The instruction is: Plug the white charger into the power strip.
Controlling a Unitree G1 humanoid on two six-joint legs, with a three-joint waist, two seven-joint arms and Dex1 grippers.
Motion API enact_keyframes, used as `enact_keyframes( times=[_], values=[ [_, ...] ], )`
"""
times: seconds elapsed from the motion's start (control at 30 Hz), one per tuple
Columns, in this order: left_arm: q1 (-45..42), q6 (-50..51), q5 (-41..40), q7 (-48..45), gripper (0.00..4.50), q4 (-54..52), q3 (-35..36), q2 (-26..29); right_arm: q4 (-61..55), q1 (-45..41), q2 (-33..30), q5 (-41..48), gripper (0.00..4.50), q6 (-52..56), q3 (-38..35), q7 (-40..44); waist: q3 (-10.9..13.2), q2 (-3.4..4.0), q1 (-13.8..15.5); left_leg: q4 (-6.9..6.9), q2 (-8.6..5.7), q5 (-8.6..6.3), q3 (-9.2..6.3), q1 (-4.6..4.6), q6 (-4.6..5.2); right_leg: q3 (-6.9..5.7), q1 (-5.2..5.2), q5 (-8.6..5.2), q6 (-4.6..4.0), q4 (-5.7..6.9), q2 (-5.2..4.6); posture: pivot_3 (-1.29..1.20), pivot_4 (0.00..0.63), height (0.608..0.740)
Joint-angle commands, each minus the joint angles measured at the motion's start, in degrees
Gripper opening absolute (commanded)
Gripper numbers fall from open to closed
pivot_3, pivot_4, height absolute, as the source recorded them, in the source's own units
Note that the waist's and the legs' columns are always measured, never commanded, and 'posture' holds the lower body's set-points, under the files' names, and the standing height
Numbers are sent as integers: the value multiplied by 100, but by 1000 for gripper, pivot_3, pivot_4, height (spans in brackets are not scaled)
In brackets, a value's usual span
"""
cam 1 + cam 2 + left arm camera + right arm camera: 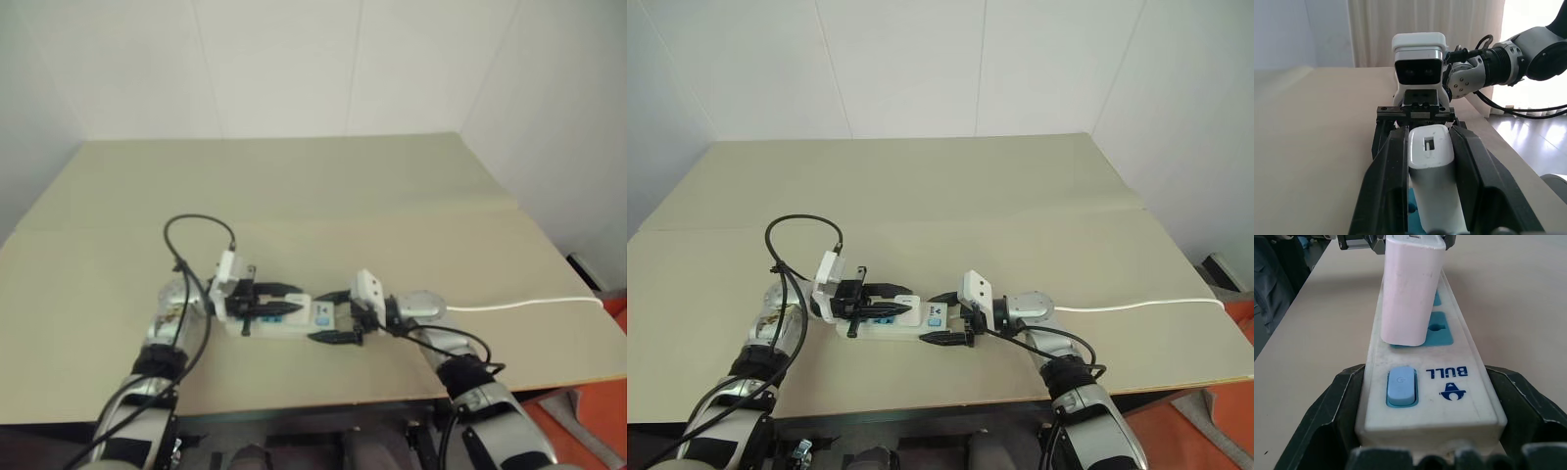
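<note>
Left arm: we see it reach in from the near left edge, its wrist bent so the left claw [884, 302] points level toward the right, along the strip.
Left claw: clenched on the white charger [1431, 161], one black finger [1385, 186] on each side of it.
Right arm: it comes in from the near right, the right claw [945, 316] pointing left and slightly down.
Right claw: its fingers [1327, 418] straddle the switch end of the power strip [1430, 396], one on each long side, gripping it.
White charger: upright over the strip, its lower end at the blue socket face next to the switch; we cannot tell how deep it sits.
Power strip: held level above the counter [313, 196] near the front edge, between the two claws; its thin white cord [529, 305] runs off to the right edge.
Open room: the counter behind the strip, and to its left, is bare up to the wall.
Right wrist view: we read a blue switch and the word BULL on the strip's end.
Left wrist view: we see a slot in the charger's top face, and the right claw's white box [1419, 61] facing us.
</note>
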Motion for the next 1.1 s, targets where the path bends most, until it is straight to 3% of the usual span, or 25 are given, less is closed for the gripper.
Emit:
enact_keyframes(
  times=[0.03, 0.3, 0.57, 1.1],
  values=[
    [69, -80, 139, 36, 990, 54, 65, 170, 7, -9, 55, -41, 3417, -85, 90, 41, 0, 0, -2, 0, 0, 0, 0, 2, 0, 0, 2, 0, 0, 0, 0, 0, 150, 740],
    [-17, -322, 313, -101, 990, 289, -120, 177, 23, 6, 81, -57, 3417, -131, 102, 17, -3, -1, -6, -7, 0, 0, 1, 12, 0, 1, 7, -1, 1, -1, 1, 0, 150, 740],
    [-255, -802, 374, -102, 990, 706, -760, 375, -40, 53, 60, -52, 3417, -116, 99, -18, -24, -1, 11, -8, -1, 0, 1, 17, 0, 1, 16, -2, 2, -2, 0, 0, 150, 740],
    [3, -1121, 524, -75, 990, 1316, -689, 374, -32, 62, 61, -93, 3417, -163, 141, -57, -103, 30, 14, -14, -2, 0, 1, 24, 0, 2, 25, -5, 5, -10, 0, 0, 150, 740]
  ],
)
